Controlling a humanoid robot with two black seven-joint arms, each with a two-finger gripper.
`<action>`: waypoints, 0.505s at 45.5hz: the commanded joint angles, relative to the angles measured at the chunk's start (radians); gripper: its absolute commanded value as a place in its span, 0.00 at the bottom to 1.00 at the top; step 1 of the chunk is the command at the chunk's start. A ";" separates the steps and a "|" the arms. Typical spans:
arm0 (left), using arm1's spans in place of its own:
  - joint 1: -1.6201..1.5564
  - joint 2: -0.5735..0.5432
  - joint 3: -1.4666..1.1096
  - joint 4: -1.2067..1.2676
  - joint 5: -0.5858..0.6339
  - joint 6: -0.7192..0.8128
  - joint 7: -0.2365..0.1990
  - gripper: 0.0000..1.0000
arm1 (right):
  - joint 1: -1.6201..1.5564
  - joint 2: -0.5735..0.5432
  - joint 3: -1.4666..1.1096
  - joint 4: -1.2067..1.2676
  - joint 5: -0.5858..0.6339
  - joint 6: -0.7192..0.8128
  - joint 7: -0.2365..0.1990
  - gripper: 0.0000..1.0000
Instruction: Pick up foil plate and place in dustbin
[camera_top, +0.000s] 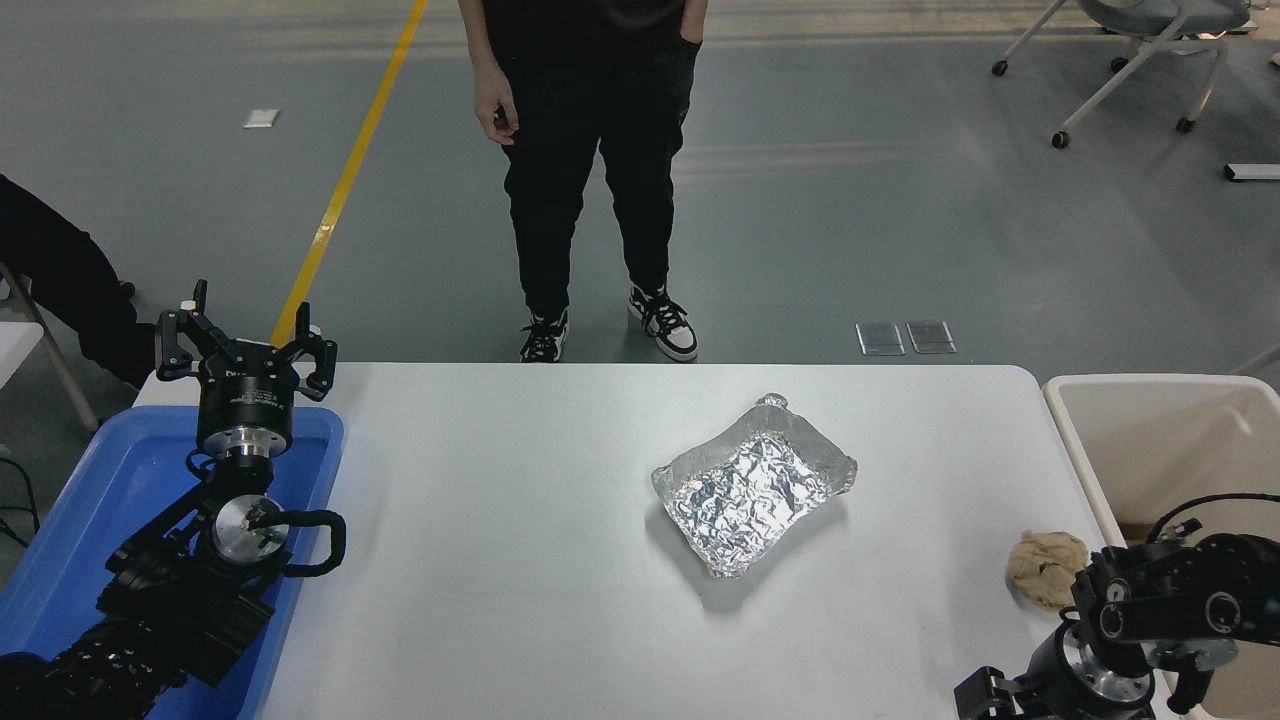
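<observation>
The foil plate (755, 485), a shiny crinkled silver tray, lies flat on the white table (500, 560), right of centre. The cream dustbin (1075, 430) stands off the table's right edge. My right arm comes in at the lower right corner. Its gripper (990, 695) is low at the picture's bottom edge, well to the right of and nearer than the plate, partly cut off. My left gripper (245, 345) is parked open and empty over the blue tray at the left.
A crumpled tan paper ball (1045, 568) lies near the table's right edge, just beside my right arm. A blue shallow tray (110, 500) sits at the left. A person (590, 170) stands at the far side. Another person's leg (60, 280) shows at the left edge.
</observation>
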 joint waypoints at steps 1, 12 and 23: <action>0.000 0.000 0.000 -0.001 0.000 0.000 0.000 0.99 | -0.006 -0.014 0.006 0.001 -0.006 0.000 -0.001 1.00; 0.000 0.001 0.001 0.000 -0.003 0.000 0.000 0.99 | 0.007 -0.015 0.026 0.006 -0.006 0.000 -0.001 1.00; 0.000 0.001 0.001 0.000 -0.003 0.000 0.000 0.99 | 0.118 -0.023 0.028 0.025 0.000 0.005 -0.002 1.00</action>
